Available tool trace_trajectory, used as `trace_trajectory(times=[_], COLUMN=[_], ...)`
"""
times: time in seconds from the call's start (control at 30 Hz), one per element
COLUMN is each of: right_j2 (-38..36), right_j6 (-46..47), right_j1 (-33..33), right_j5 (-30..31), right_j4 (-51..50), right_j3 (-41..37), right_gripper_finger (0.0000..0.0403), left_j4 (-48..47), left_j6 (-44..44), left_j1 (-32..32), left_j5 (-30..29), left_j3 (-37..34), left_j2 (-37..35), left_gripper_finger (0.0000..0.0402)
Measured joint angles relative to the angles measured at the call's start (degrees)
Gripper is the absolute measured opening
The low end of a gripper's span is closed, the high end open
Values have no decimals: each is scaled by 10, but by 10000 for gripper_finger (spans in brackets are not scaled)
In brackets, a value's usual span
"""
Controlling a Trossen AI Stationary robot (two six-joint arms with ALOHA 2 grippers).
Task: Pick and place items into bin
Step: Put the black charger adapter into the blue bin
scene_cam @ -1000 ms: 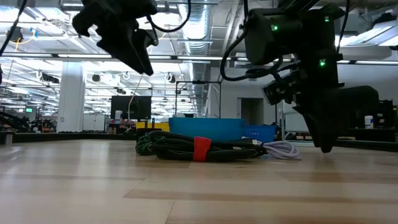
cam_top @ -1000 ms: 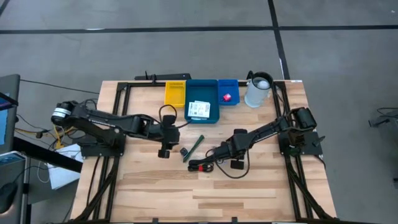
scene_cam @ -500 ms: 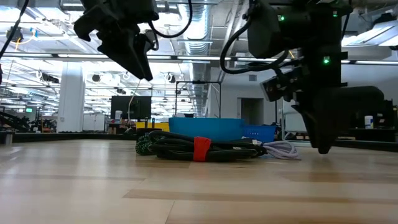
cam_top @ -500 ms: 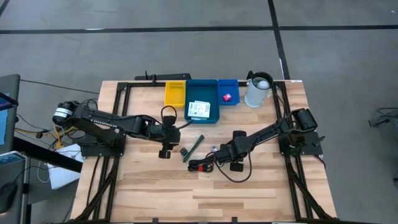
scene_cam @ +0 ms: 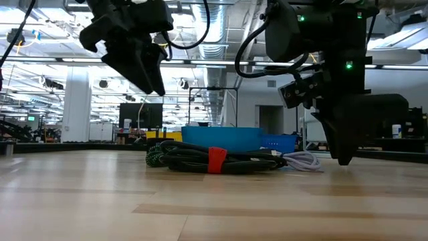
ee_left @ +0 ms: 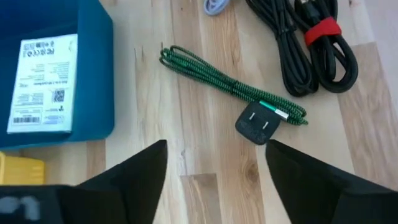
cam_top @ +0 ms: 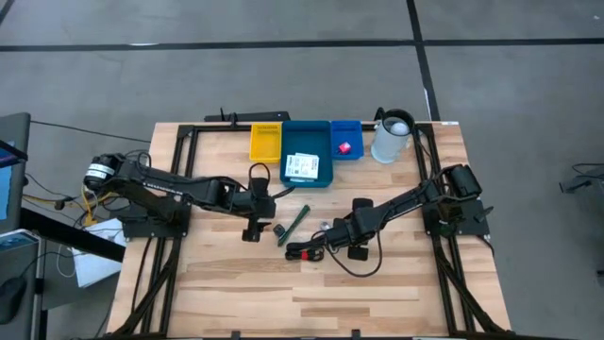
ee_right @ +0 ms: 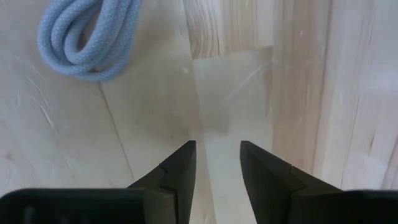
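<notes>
A green braided cord [ee_left: 217,78] with a black plug [ee_left: 258,127] lies flat on the wood at mid table [cam_top: 296,219]. Beside it lies a coiled black cable with a red tie [ee_left: 323,31] [cam_top: 307,250]. My left gripper [ee_left: 214,162] [cam_top: 253,229] hangs open above the table just left of the plug, holding nothing. My right gripper [ee_right: 217,149] [scene_cam: 341,157] points down close over bare wood, open by a narrow gap, next to a pale grey cord coil [ee_right: 93,37]. A white printed card [cam_top: 302,167] lies in the large blue bin [cam_top: 321,132].
A yellow bin [cam_top: 266,144] and a small blue bin [cam_top: 351,127] holding a pink piece [cam_top: 343,147] flank the large bin at the far edge. A white jug [cam_top: 390,137] stands at the far right. Bare wood stretches toward the near edge.
My left gripper's fingers have spread wider apart in the low view; the gripper stays above the table beside the green cord.
</notes>
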Motion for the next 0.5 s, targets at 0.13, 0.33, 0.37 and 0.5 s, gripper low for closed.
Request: trace_trajectory(times=[0.13, 0.33, 0.37, 0.5], right_j2=[0, 0, 0, 0], right_j6=[0, -1, -1, -5], right_j1=[0, 0, 0, 0], right_j5=[0, 0, 0, 0], right_j4=[0, 0, 0, 0], right_j3=[0, 0, 0, 0], right_gripper_finger=[118, 118, 118, 118], left_j4=[1, -12, -14, -23], left_j6=[30, 87, 88, 92], left_j1=[0, 0, 0, 3], left_j5=[-3, 23, 31, 51], left_j3=[-1, -1, -1, 0], left_j2=[0, 0, 0, 2], left_gripper_finger=[294, 312, 312, 313])
